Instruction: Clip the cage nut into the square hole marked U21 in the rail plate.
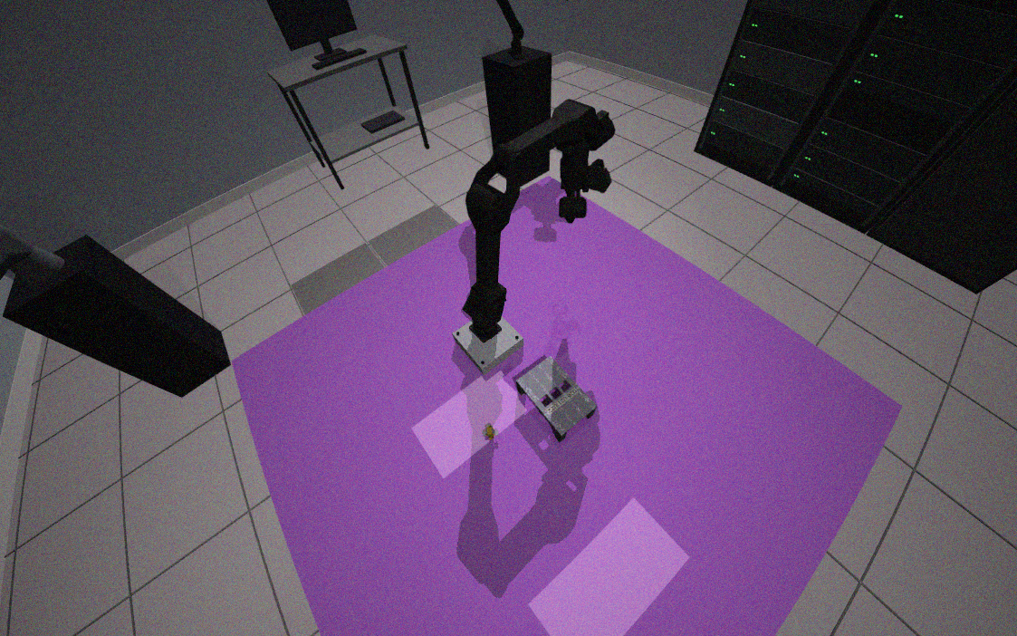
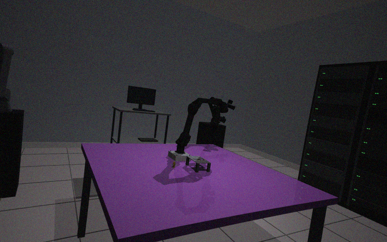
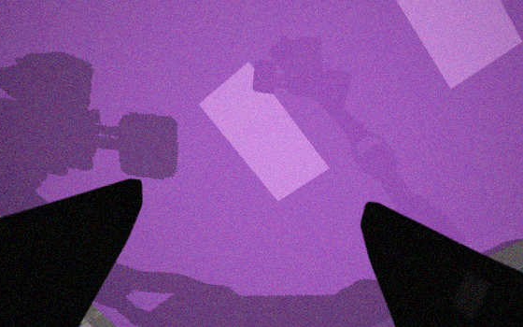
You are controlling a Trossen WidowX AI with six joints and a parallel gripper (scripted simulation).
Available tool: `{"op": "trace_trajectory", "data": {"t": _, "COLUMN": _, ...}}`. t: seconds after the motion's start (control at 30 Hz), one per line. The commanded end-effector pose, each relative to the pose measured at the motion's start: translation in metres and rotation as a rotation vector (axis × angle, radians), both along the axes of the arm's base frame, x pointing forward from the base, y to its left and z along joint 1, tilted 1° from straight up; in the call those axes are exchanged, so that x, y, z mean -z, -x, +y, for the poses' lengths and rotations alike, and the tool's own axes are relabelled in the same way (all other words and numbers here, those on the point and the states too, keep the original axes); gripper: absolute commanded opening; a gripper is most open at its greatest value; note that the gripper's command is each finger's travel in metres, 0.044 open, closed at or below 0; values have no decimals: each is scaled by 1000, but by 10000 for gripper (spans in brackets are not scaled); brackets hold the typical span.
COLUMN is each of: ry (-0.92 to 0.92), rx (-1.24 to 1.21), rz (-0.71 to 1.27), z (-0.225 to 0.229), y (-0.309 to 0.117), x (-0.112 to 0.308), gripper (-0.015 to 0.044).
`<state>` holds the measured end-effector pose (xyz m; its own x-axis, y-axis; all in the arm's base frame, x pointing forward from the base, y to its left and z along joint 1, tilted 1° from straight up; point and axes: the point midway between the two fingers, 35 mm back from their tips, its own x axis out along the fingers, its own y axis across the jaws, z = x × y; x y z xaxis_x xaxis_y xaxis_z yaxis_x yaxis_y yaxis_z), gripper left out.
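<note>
One arm [image 1: 487,253] [image 2: 190,120] stands on a pale base [image 1: 484,363] [image 2: 172,155] on the purple table [image 1: 701,380] [image 2: 219,192] [image 3: 204,238], bent over at the top so that its gripper [image 1: 572,208] [image 2: 219,119] [image 3: 254,203] hangs high above the surface. The two black fingers are wide apart, with nothing between them; in the wrist view their tips frame bare purple and a bright patch of light. The nut [image 1: 489,430] [image 2: 173,164], small and yellowish, is on the table near the base, well apart from the gripper; its wings are too small to make out. Near it, to its right in the top view, the plate [image 1: 573,412] [image 2: 203,161] sits level on short dark legs, raised off the table and just beside the base. A row of square holes runs across the plate, but the marking U21 cannot be read. Nut and plate are apart, so the nut is not clipped in. Shadows of the arm fall across the table, one of them reaching close to the nut. Grey pieces show at the edges of the wrist view, partly hidden by the fingers.
</note>
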<state>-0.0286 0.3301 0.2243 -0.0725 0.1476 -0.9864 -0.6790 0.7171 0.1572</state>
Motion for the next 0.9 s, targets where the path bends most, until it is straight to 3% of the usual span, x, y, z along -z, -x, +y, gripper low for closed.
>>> {"op": "trace_trajectory", "data": {"t": 0.0, "ry": 0, "rx": 5, "rz": -1, "z": 0, "y": -3, "x": 0, "gripper": 426}}
{"op": "trace_trajectory", "data": {"t": 0.37, "ry": 13, "rx": 340, "rz": -34, "z": -38, "y": -166, "x": 25, "gripper": 440}}
{"op": "trace_trajectory", "data": {"t": 0.6, "ry": 33, "rx": 598, "rz": -52, "z": -111, "y": -249, "x": 42, "gripper": 440}}
{"op": "trace_trajectory", "data": {"t": 0.87, "ry": 69, "rx": 819, "rz": -55, "z": -211, "y": -308, "x": 66, "gripper": 440}}
